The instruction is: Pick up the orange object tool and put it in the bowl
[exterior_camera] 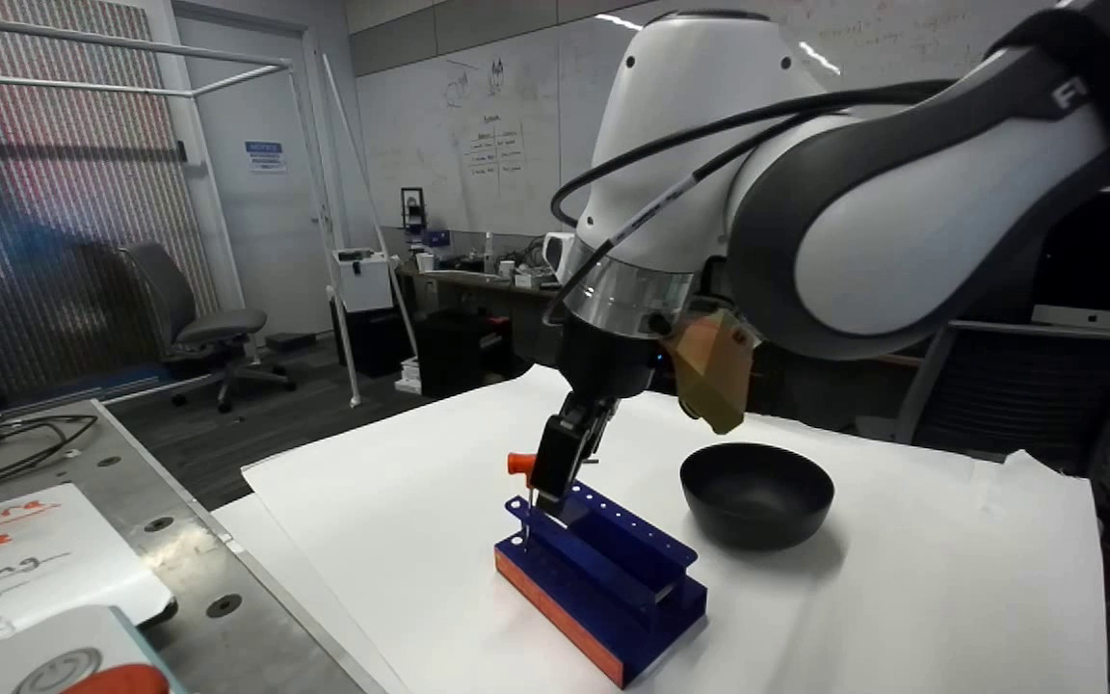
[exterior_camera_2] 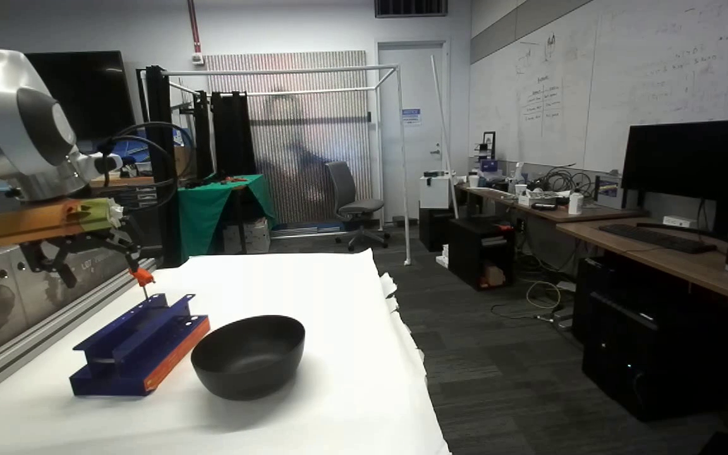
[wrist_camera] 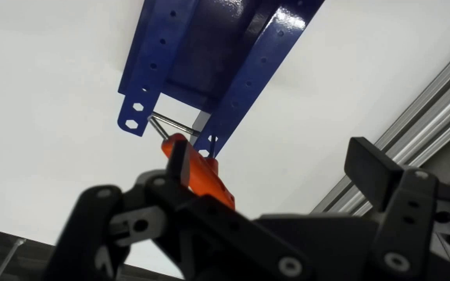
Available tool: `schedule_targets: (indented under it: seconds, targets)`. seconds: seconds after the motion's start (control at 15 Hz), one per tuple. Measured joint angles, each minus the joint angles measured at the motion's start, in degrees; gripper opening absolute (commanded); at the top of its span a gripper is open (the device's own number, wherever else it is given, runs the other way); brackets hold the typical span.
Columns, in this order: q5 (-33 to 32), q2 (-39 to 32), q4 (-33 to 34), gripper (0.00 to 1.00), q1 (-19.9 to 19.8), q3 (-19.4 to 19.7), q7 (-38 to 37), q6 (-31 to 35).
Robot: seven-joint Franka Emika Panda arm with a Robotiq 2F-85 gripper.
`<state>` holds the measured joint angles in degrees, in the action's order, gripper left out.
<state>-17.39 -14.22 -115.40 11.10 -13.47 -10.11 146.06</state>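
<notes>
The orange object tool (wrist_camera: pixel 203 175), a T-shaped handle on thin metal shafts, stands in the end of the dark blue rack (exterior_camera: pixel 603 569). In an exterior view its orange top (exterior_camera_2: pixel 143 277) rises above the rack's far end. My gripper (wrist_camera: pixel 274 166) is open at that end. One finger (wrist_camera: pixel 178 160) overlaps the tool's handle in the wrist view; whether they touch I cannot tell. The opposite finger (wrist_camera: pixel 369 168) is well apart from it, and the space between holds nothing. A round black bowl (exterior_camera: pixel 757 496) rests beside the rack in both exterior views, out of the wrist view.
White paper covers the table (exterior_camera_2: pixel 351 379) under the rack and bowl. A metal bench with a rail (exterior_camera: pixel 227 578) runs along one side, carrying a whiteboard piece (exterior_camera: pixel 44 569) and cables. A desk chair (exterior_camera: pixel 1046 395) stands behind the table.
</notes>
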Motion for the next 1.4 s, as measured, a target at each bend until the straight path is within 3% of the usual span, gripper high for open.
schedule_targets:
  seconds: [0.47,1.0,1.07,1.13,1.4]
  targets:
    - [-0.1,-6.8,8.1,1.0,2.2,2.7,8.2,-0.4]
    - [-5.0,-8.2,10.5,1.0,3.9,6.0,11.3,-0.4]
    - [-5.9,-8.3,10.7,0.75,4.2,6.5,11.3,-0.4]
    - [-6.2,-8.5,10.8,0.74,4.3,6.6,11.3,-0.4]
    - [-6.2,-9.5,11.3,0.42,4.3,6.6,11.8,-0.6]
